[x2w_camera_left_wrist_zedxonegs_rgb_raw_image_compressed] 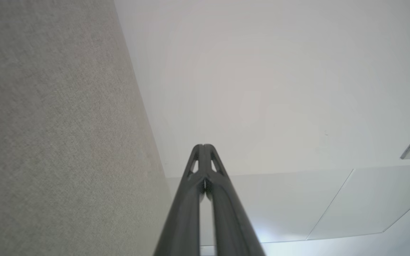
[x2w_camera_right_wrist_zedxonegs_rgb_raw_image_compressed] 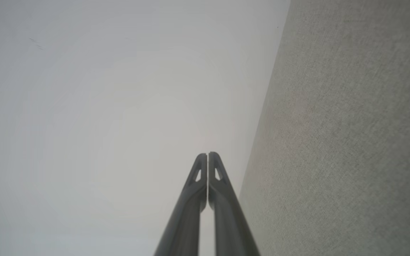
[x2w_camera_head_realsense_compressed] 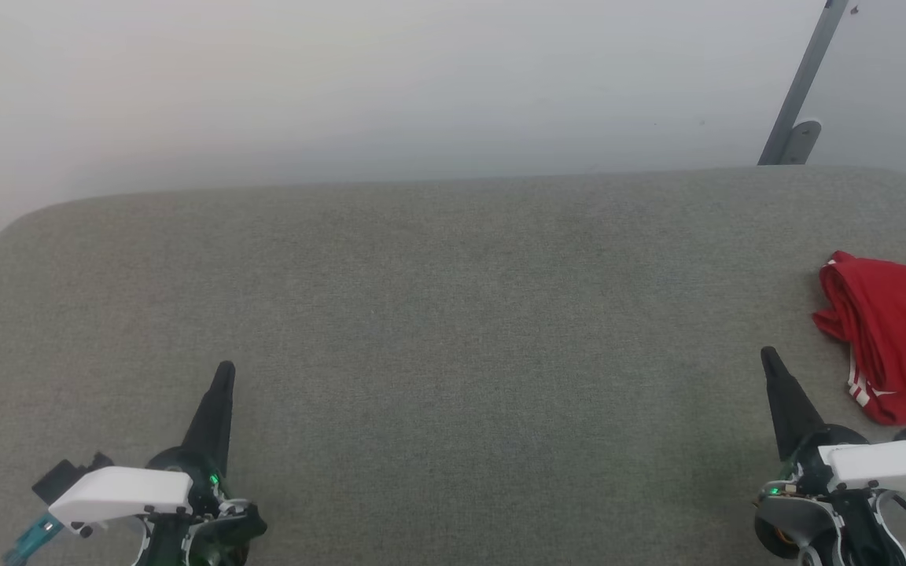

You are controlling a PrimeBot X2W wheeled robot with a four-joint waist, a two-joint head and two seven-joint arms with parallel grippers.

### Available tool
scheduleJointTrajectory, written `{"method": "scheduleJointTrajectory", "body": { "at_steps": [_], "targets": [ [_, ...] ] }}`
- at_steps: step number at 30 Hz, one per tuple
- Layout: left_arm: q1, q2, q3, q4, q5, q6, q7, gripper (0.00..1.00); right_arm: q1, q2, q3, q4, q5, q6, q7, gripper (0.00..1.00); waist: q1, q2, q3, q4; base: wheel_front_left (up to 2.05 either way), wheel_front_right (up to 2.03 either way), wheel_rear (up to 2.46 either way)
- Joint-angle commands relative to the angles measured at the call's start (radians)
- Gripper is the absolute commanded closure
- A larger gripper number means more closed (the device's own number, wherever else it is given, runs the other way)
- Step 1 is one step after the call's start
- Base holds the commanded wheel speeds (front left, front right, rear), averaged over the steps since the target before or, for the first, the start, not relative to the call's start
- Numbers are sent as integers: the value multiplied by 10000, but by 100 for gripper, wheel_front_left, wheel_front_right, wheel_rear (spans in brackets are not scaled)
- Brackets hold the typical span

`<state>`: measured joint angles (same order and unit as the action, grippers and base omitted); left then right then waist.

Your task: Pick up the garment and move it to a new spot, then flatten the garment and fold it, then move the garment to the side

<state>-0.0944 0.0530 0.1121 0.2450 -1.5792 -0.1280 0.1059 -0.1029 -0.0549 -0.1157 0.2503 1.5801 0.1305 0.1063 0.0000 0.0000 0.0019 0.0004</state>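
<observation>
A: Where's the shirt [x2w_camera_head_realsense_compressed: 897,338]?
B: Folded at three o'clock on the table [x2w_camera_head_realsense_compressed: 437,314], beside the right gripper [x2w_camera_head_realsense_compressed: 769,358]. It and the left gripper [x2w_camera_head_realsense_compressed: 225,371] are clenched, empty.
A: Handling?
B: Soft, light, floppy, likely; pinch a thick fold.

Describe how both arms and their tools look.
Left tool: two long dark tapering fingers, white wrist cover, green light, teal part behind. Right tool: same dark fingers, white cover, green light, black cable. Triangular cut-outs near the tips.

No legible text anywhere.
</observation>
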Motion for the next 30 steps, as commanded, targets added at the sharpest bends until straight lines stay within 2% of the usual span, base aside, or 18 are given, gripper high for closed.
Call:
{"method": "scheduleJointTrajectory", "body": {
  "at_steps": [1, 30],
  "targets": [
    [-203, -26, 39, -6, -223, -48, 68, 100, -78, 65, 17, -79, 150, 4, 66, 100, 0, 0, 2, -1, 0, 0, 0],
    [-201, -48, 36, 5, -350, -48, 118, 100, -87, 70, 21, -81, 346, 4, 111, 100, 0, 0, 12, -4, 0, 0, 0]
  ]
}}
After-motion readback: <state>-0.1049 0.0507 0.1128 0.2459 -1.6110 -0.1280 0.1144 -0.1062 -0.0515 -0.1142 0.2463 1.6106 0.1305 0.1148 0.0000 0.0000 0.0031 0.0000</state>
